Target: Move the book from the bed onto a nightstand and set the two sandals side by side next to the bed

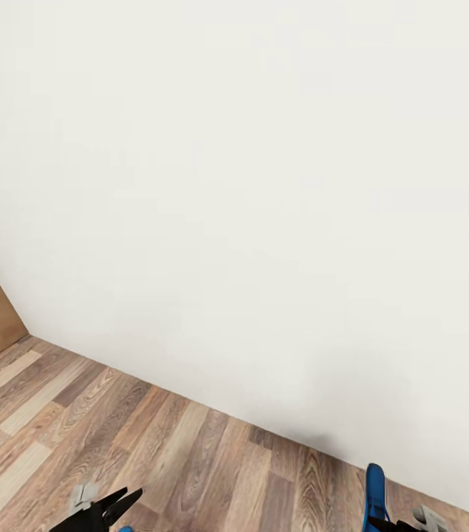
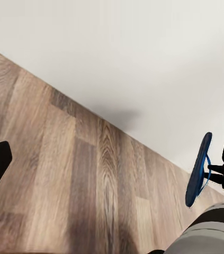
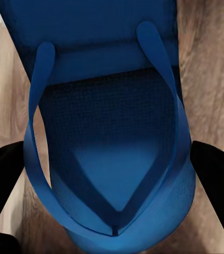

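While gripped, sandal (image 1: 374, 493) upright, toe-down.

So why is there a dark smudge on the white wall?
In the head view, it is a soft shadow low on the wall, above the floor. The left wrist view shows that grey patch too. In the right wrist view, the sandal looks huge because it is close.

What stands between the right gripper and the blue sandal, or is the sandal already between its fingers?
Nothing visible stands between them. In the right wrist view the blue sandal sits between the right gripper fingers, one dark finger at each side. In the head view it hangs upright above the wood-plank floor, near the white wall.
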`<state>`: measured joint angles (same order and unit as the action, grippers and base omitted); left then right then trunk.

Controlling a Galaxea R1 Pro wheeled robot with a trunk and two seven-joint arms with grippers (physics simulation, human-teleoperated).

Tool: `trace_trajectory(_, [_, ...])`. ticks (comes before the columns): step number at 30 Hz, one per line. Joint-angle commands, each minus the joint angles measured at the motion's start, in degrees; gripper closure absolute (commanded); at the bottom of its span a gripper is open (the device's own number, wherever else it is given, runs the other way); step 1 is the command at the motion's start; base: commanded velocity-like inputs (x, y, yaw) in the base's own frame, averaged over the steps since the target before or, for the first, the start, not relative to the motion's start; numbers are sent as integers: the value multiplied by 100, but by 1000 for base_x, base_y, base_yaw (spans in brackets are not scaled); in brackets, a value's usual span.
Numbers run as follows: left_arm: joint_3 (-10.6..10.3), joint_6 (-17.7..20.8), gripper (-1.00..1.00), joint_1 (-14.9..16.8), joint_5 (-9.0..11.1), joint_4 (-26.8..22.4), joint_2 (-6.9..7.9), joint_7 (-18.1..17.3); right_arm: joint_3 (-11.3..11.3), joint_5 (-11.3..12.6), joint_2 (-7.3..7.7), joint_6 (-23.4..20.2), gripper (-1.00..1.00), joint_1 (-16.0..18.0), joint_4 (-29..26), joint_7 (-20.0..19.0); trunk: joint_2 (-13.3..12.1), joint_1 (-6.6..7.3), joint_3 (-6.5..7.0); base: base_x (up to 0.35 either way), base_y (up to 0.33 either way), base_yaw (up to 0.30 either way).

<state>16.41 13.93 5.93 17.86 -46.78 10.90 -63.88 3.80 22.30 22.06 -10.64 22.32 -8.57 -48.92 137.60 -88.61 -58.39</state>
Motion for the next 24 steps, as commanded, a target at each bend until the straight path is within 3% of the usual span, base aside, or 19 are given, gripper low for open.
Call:
trace_trajectory(1, [3, 60, -100, 3, 24, 2, -1, -20, 42, 11, 0, -61, 100, 0, -5, -21, 2, 1, -5, 0, 0, 290])
trace_trajectory(24, [3, 58, -100, 4, 24, 2, 0, -20, 42, 11, 1, -61, 100, 0, -5, -18, 2, 1, -5, 0, 0, 290])
